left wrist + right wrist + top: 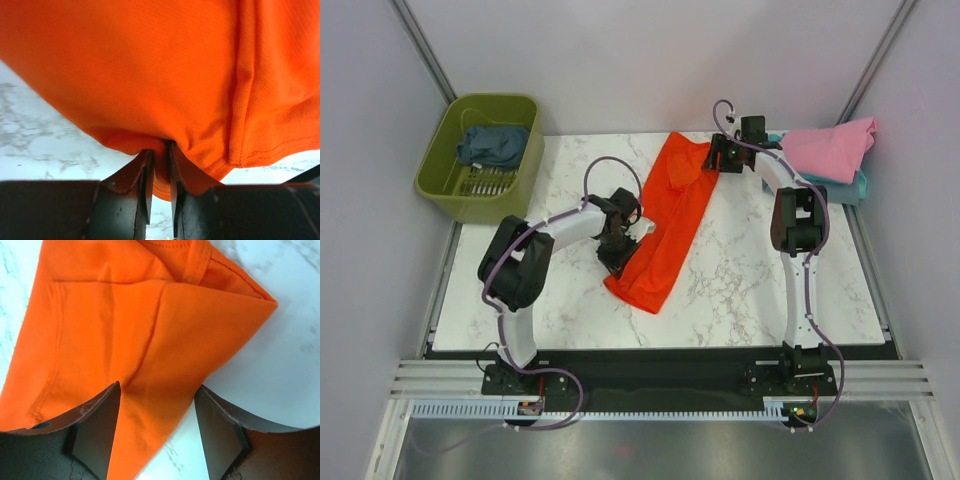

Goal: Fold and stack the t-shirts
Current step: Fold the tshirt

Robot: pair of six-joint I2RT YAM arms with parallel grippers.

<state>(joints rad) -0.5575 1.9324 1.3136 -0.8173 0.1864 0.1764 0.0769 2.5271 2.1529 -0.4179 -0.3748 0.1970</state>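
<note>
The orange-red t-shirt (670,215) lies as a long narrow strip, running diagonally across the marble table. My left gripper (620,250) is at the strip's near left edge. In the left wrist view that gripper (160,150) is shut on a pinch of the shirt's hem (150,65). My right gripper (718,155) is at the strip's far end. Its jaws (157,395) stand part open, with a folded corner of the orange fabric (125,320) lying between them, not pinched. A pink t-shirt (830,148) rests on a light teal one (855,185) at the back right.
An olive-green basket (445,190) at the back left holds a dark slate-blue t-shirt (495,145). Bare marble (760,280) shows to the right of the orange strip and along the near edge. Grey walls close in the left, right and back.
</note>
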